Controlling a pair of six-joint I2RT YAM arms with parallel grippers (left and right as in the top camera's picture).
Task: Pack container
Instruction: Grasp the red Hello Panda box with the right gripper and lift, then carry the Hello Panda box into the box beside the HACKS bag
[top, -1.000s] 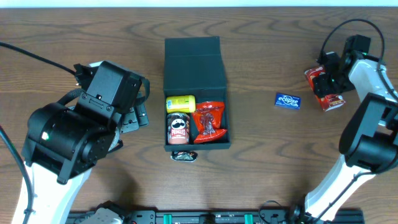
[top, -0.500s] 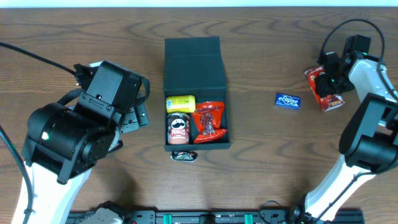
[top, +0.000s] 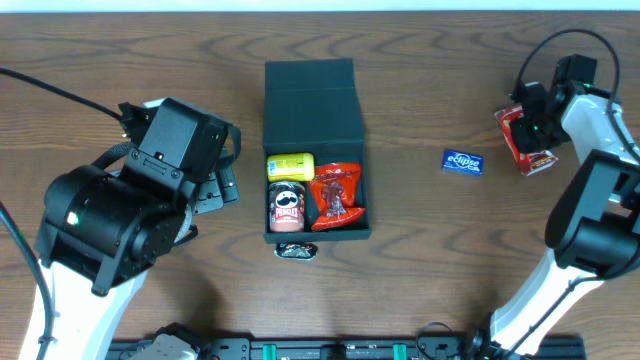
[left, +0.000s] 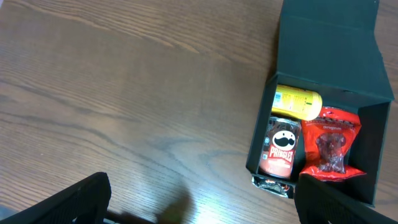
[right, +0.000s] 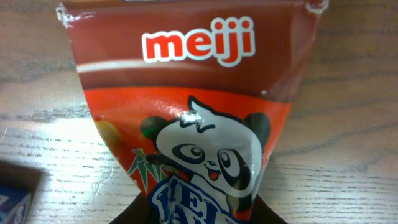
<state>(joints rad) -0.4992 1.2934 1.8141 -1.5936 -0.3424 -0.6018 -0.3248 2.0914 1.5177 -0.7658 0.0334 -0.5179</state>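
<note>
- Standing open near the middle of the wooden table (top: 430, 260), the container (top: 310, 100) is a dark square box. Its flat lid lies folded back on the far side, and the tray part is nearer to the robot.
- Inside the tray there are three snacks: a yellow pack (top: 290, 166) at the far left, a Pringles can (top: 287, 207) lying just in front of it, and a red bag (top: 337, 195) that fills the right side.
- A small dark wrapper (top: 297, 251) lies on the table just outside the near wall of the container, close to the Pringles can. I cannot tell if it touches the wall.
- The left gripper (left: 202, 193) is to the left of the container and apart from it. Its fingers (left: 68, 199) are spread wide, and bare table shows between them, with the small dark wrapper by the right finger.
- The right gripper (top: 533, 125) is at the far right of the table, well apart from the container. It grips a red Meiji pouch (right: 199, 93) with a panda drawing. The pouch fills the right wrist view, and its lower end narrows between dark shapes at the bottom edge.
- I cannot tell if the pouch is lifted or rests on the table.
- A blue Eclipse gum pack (top: 463, 161) lies flat between the container and the pouch, nearer to the pouch and touching neither.
</note>
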